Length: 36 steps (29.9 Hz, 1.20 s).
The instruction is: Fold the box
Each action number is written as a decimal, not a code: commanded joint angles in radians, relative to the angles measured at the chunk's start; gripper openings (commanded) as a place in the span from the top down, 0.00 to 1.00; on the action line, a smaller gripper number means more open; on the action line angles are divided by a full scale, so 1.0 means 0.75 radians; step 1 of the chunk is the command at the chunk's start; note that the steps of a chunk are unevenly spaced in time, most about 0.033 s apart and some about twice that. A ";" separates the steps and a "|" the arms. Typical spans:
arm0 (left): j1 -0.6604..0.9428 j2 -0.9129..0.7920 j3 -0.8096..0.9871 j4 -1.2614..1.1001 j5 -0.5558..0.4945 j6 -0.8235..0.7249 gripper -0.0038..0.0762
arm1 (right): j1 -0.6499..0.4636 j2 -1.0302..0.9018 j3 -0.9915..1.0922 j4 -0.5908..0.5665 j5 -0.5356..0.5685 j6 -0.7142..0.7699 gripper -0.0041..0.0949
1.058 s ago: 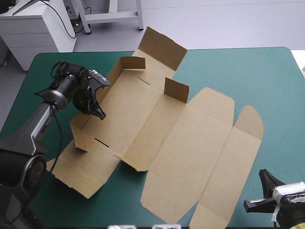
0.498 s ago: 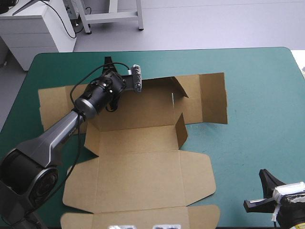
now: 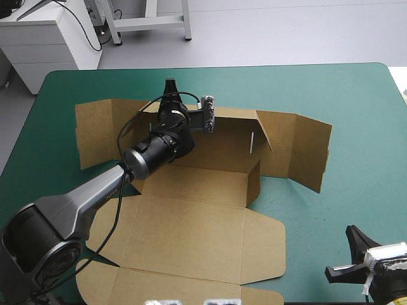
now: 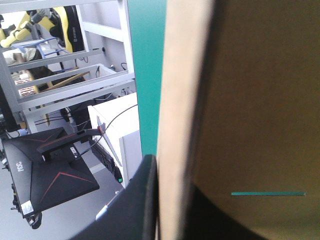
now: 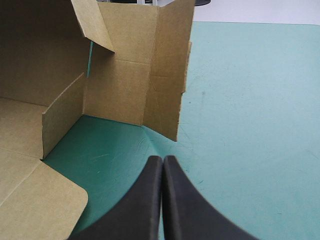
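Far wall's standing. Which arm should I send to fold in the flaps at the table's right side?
Right, likely. The left claw is shut on the box, apparently holding its far wall upright. The right claw is shut, empty, with those end flaps straight ahead of it.

The table (image 3: 356, 114) fills most of the high view. Its teal-green cover lies smooth, with rounded corners at the upper left and upper right of the frame. Beyond its far edge, along the top of the frame, runs a pale grey floor (image 3: 286, 32) under even, soft light, with no hard shadows. A white cabinet (image 3: 44, 44) stands at the upper left, just off the table's corner. Next to it, top centre, are the grey legs of a metal frame (image 3: 149, 22). The left wrist view shows the same setting beyond the table's edge: a white cabinet (image 4: 120, 130), grey metal racking (image 4: 75, 85) and pale floor (image 4: 60, 220).
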 commanded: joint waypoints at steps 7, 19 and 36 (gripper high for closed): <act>-0.069 -0.187 0.094 0.170 0.019 -0.349 0.96 | 0.003 -0.031 -0.027 0.011 -0.099 -0.001 0.98; -0.156 -0.228 0.094 0.227 0.087 -0.431 0.96 | 0.003 -0.031 -0.027 0.011 -0.099 -0.001 0.98; -0.252 -0.228 0.317 0.595 0.108 -0.705 0.96 | 0.003 -0.031 -0.027 0.011 -0.099 -0.001 0.98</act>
